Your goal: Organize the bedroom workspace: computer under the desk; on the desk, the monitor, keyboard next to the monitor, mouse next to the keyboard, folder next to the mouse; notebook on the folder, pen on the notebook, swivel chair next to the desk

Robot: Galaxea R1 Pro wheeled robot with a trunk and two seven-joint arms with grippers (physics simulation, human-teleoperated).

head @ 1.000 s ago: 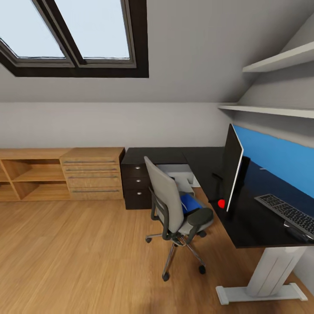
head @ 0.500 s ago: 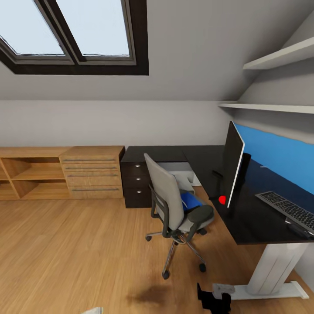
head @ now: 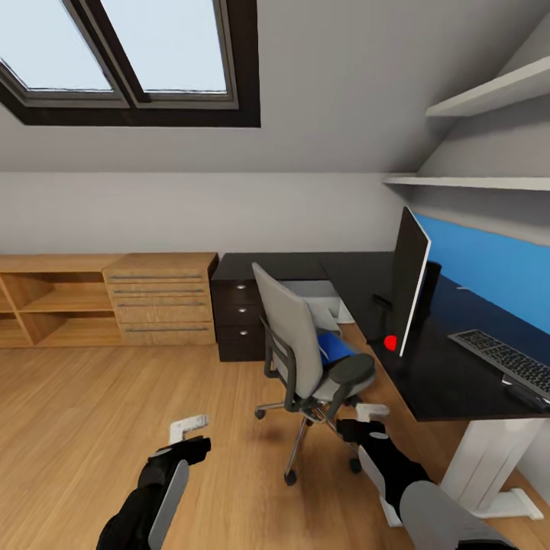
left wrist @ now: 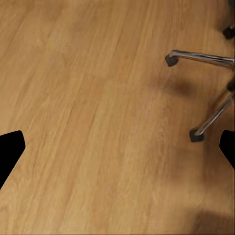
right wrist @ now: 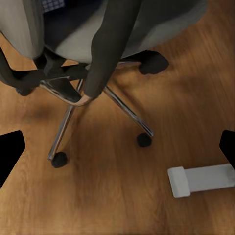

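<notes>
Both grippers hang low over the floor in the head view: the left gripper [head: 189,429] out over bare planks, the right gripper [head: 365,418] just beside the swivel chair [head: 305,355], each with its jaws spread and nothing between them. Around them lies the attic bedroom, with a sloped grey-white wall, a black-framed skylight [head: 130,61], a light wood plank floor [head: 76,428] and low wooden cabinets [head: 107,299]. The black-topped desk [head: 435,374] with its blue back panel carries the monitor [head: 409,283], seen edge-on, and the flat dark keyboard [head: 508,360]. The bright-blue folder [head: 333,347] lies on the grey chair seat, above and just beyond the right gripper. From the left wrist, dark fingertips [left wrist: 10,152] stand wide apart over smooth planks, near two chrome spokes of the chair base [left wrist: 208,88]. From the right wrist, the chair's grey seat, black armrest and chrome spokes on castors [right wrist: 98,68] sit close ahead, beside a white desk foot [right wrist: 198,180].
</notes>
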